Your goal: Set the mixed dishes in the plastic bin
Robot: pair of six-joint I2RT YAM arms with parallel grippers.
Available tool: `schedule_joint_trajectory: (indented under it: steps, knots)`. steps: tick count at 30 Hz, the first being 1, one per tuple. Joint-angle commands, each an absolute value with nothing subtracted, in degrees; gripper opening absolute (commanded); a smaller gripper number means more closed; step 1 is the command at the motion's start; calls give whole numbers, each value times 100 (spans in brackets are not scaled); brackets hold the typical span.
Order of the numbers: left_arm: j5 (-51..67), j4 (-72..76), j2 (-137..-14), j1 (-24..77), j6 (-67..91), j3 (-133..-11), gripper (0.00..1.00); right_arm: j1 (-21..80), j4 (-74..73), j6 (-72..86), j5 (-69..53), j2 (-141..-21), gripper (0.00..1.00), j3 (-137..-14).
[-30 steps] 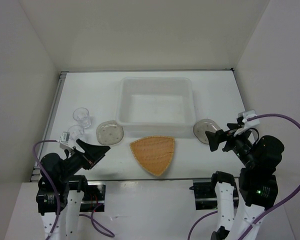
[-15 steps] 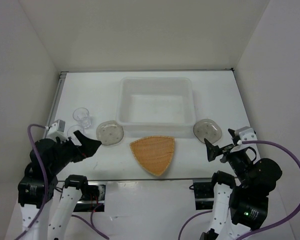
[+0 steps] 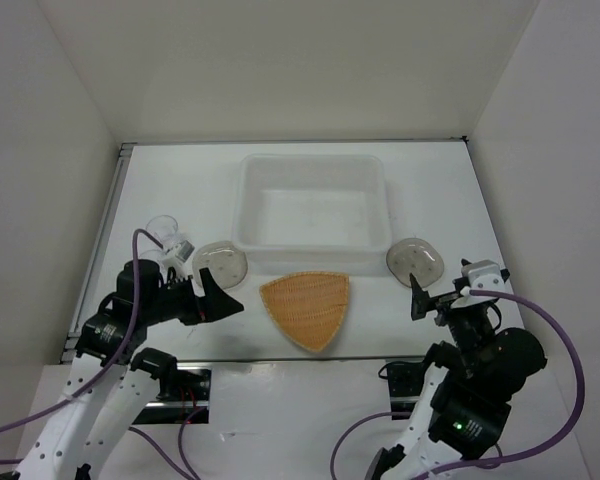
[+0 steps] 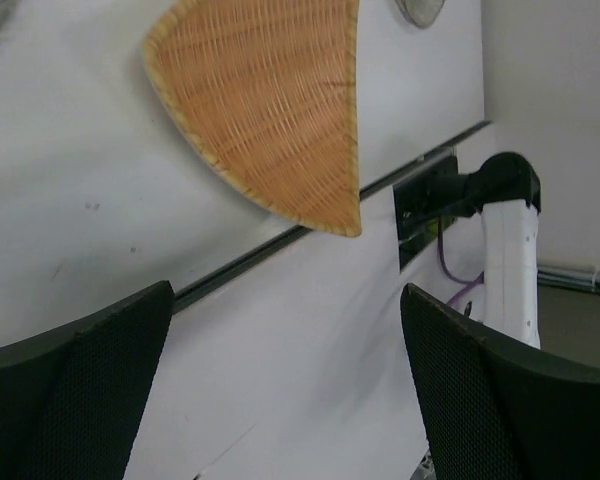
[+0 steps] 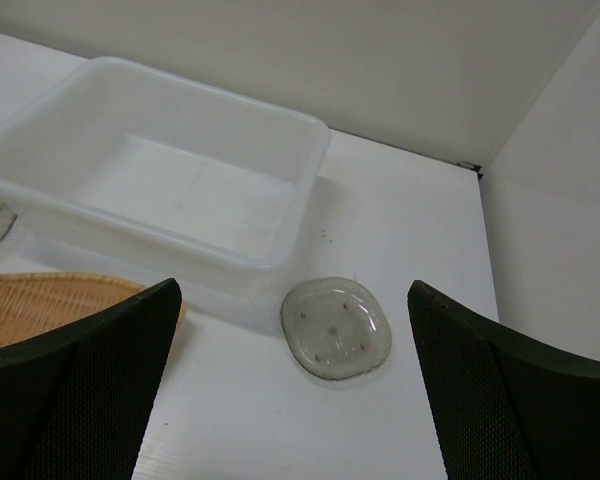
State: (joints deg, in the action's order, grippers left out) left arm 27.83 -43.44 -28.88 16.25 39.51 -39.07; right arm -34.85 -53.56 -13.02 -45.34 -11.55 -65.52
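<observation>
1. The left gripper (image 3: pixel 220 298) stood with its jaws spread wide and nothing between them. In its wrist view the two dark fingers (image 4: pixel 80 390) framed the table's near edge.
2. The right gripper (image 3: pixel 418 297) was likewise wide open and empty, hanging on the arms' side of the plastic bin (image 3: pixel 242 205), off its near-right corner.
3. Ahead of the right jaws a grey speckled plate (image 5: pixel 337 327) lay flat on the table (image 3: pixel 440 190), just beside the bin's near-right corner and seemingly not touching it.
4. A second grey speckled plate (image 3: pixel 220 265) lay off the bin's near-left corner, just beyond the left gripper.
5. The woven fan-shaped plate (image 3: pixel 307 306) lay in front of the bin's near wall, between the two grippers, with its tip toward the table's near edge.
6. One clear ribbed cup (image 3: pixel 163 230) stood left of the bin. The other cup could not be made out behind the left arm.
7. No dish lay in the bin, so the task looked to be at its start.
8. Likely trouble:
   - The plates lay flat and thin, so fingers closing on a rim might skid over it or shove the plate against the bin wall.
   - A nudge on the fan plate could tip it off the near edge.
   - Both arms heading for the bin together might collide.
</observation>
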Motion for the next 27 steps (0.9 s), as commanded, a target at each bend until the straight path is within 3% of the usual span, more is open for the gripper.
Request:
schedule_joint_trajectory:
  steps: [1,5,10,17,20,24,27]
  knots:
    - [3700,-3244,-2628,1713,4657,-3238,100,-3892,-5194,-1467,-4921,-827,98,-6478]
    - [3401,-3340,-2785,1819,4491,-3234,100,-4464,-5194,-1686,-5194,-816,98,-6425]
    - [3349,-2972,-3251,1819,4622,-3234,100,-4465,-5388,-1828,-5133,-1772,98,-6539]
    - [2902,-2208,-4112,2135,4912,-3182,100,-4465,-5388,-1881,-5133,-2241,98,-6539]
    - [2534,-1803,-4849,2749,5123,-3182,100,-4465,-5388,-1881,-5133,-2547,98,-6539]
    - [1472,-1670,-5939,4468,5589,-3708,100,-4465,-5572,-2188,-5256,-3154,98,-6609]
    - [1231,-1249,-6248,4868,6020,-3771,100,-4229,-5625,-2293,-5335,-3523,98,-6662]
